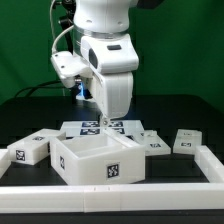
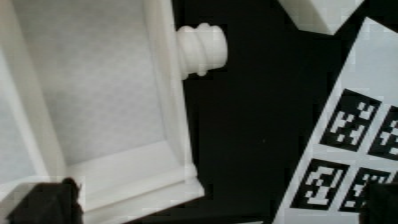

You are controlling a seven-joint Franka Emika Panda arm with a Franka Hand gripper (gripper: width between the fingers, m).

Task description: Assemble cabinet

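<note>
Lying at the exterior view's left, a tagged white block (image 1: 30,150) rests on the black table (image 1: 20,120). Right of it, near centre, stands the cabinet (image 1: 98,160), an open-topped white box with a tag on its near face. The gripper (image 1: 101,122) hangs above its far wall, before the marker board (image 1: 125,128); its fingers are apart. Farther right lie a second block (image 1: 155,143) and a third block (image 1: 187,140).

cabinet (image 2: 89,110): cropped by frame edge | marker board (image 2: 370,70): cropped | jaws: open
</note>
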